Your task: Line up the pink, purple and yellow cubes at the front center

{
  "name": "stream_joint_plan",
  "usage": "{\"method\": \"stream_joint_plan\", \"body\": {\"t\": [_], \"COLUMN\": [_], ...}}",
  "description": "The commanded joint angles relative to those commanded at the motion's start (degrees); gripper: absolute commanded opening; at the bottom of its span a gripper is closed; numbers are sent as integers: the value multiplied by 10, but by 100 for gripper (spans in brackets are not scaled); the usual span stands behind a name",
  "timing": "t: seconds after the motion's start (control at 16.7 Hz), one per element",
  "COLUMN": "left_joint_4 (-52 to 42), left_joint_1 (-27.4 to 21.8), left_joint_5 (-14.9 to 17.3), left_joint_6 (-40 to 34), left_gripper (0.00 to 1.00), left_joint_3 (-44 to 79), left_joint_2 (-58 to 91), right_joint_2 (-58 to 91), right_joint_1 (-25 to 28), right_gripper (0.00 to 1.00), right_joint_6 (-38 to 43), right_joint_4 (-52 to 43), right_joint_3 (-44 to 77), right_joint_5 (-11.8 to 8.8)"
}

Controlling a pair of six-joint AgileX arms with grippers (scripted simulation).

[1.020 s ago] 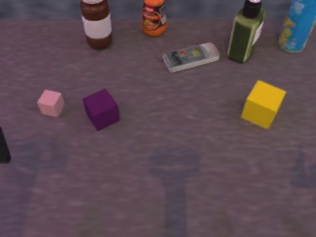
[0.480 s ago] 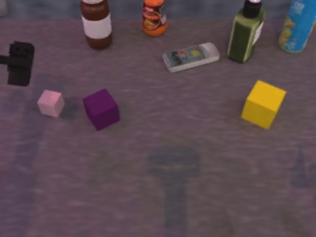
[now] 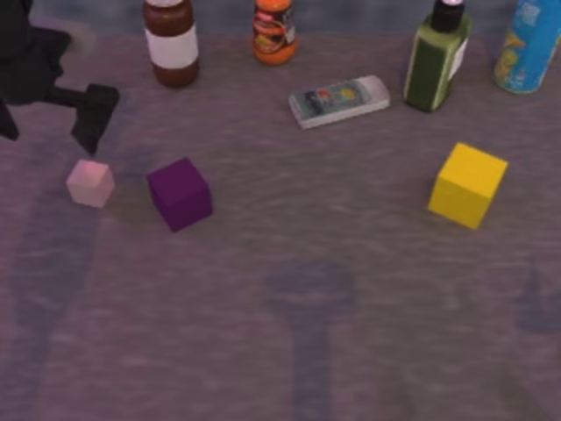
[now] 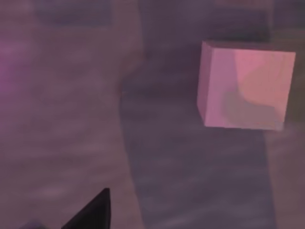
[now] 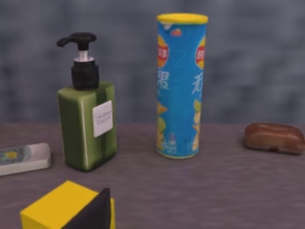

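Pink cube point(image 3: 90, 183), the smallest of three cubes, sits on the table point(image 3: 289, 263) at the left side, turned slightly so its edges run at a small angle to the table's sides. Just to its right stands the larger dark purple cube point(image 3: 180, 194), also turned at an angle, near the pink one but apart from it. One bright yellow cube point(image 3: 468, 185), the largest, sits well apart at the right side, likewise rotated.

My left gripper point(image 3: 92, 118) hangs above the table just behind the pink cube, touching nothing; whether its jaws are open or closed cannot be told. In the left wrist view the pink cube point(image 4: 245, 86) lies free on the table with one dark fingertip point(image 4: 93, 212) at the edge.

My right arm is out of the top view; its wrist view shows one fingertip point(image 5: 93, 212) in front of the yellow cube.

Along the back stand one brown bottle point(image 3: 172, 42), one orange bottle point(image 3: 274, 31), one green pump bottle point(image 3: 436, 60) and one blue crisp tube point(image 3: 529, 44); one flat white pack point(image 3: 340, 99) lies label up.
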Motion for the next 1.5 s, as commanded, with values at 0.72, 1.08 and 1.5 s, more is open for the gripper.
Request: {"method": "stream_joint_plan", "body": {"t": [0.72,1.08,1.5], "left_joint_4": [-57,67,114], "left_joint_1": [-1,-3,-3], "left_joint_5": [3,3,3], "left_joint_6": [9,11,11], "left_gripper": [100,100,100], "left_joint_3": [113,27,-12], "left_joint_2": [113,143,159], "right_joint_2": [0,0,0], "right_joint_1": [0,0,0], "right_gripper": [100,100,100], "right_joint_6": [0,0,0], "right_joint_4": [0,0,0], "right_joint_3": [0,0,0], "right_joint_5": [0,0,0]}}
